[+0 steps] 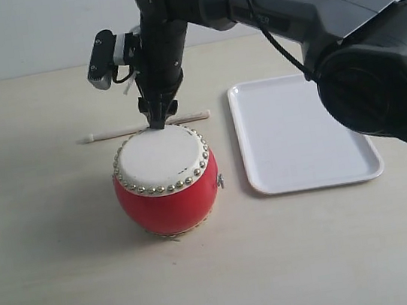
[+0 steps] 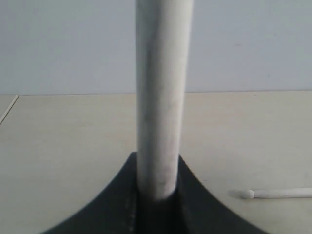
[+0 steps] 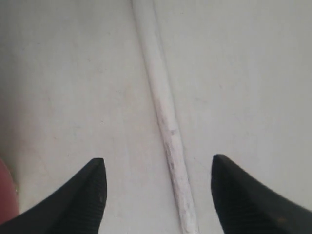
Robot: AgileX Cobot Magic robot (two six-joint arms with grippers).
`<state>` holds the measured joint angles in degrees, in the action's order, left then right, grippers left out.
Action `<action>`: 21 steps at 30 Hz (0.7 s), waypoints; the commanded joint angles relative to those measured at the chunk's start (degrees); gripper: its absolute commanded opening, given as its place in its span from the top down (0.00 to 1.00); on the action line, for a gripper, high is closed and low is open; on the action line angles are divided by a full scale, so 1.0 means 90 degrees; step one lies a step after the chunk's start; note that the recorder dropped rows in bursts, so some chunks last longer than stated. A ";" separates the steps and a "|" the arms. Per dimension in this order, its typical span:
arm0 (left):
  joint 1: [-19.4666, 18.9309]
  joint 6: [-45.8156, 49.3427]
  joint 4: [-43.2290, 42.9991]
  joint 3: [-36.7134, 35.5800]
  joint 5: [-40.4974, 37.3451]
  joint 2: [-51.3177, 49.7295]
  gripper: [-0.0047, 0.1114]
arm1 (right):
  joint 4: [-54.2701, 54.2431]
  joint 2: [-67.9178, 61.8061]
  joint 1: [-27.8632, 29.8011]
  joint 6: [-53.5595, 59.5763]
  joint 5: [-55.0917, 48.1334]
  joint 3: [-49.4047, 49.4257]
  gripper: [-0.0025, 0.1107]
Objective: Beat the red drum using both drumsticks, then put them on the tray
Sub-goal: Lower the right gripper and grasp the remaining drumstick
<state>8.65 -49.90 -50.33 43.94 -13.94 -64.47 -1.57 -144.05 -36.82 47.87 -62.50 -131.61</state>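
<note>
- Between the red drum and the table's far edge, our right tool stood open astride the lying drumstick; we judged an uneven close could roll it.
- Our left tool gripped the other drumstick.

This looks like a robotics lab test bench. A bare pale beige tabletop stands against a plain off-white wall. A black robot arm with a wrist camera works over staged props: a red drum and a white tray.
</note>
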 commanded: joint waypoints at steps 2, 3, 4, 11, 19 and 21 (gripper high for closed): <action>-0.0010 0.0019 0.0027 0.0001 -0.0034 0.0039 0.96 | 0.0174 -0.0205 0.0014 -0.0025 0.0273 -0.0006 0.45; -0.0010 0.0019 0.0027 0.0001 -0.0034 0.0039 0.96 | 0.0174 -0.0205 0.0014 -0.0025 0.0273 -0.0006 0.45; -0.0010 0.0019 0.0027 0.0001 -0.0034 0.0039 0.96 | 0.0174 -0.0205 0.0014 -0.0025 0.0273 -0.0006 0.45; -0.0010 0.0019 0.0027 0.0001 -0.0034 0.0039 0.96 | 0.0076 0.0087 0.0014 -0.0053 0.0256 -0.0033 0.48; -0.0010 0.0019 0.0027 0.0001 -0.0034 0.0039 0.96 | -0.0322 0.0286 0.0014 -0.0053 0.0084 -0.0033 0.45; -0.0010 0.0019 0.0027 0.0001 -0.0034 0.0039 0.96 | -0.0322 0.0246 0.0014 -0.0053 0.0215 -0.0033 0.44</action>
<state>8.65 -49.79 -50.25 43.94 -13.94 -64.47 -4.09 -142.11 -36.82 47.38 -61.57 -131.94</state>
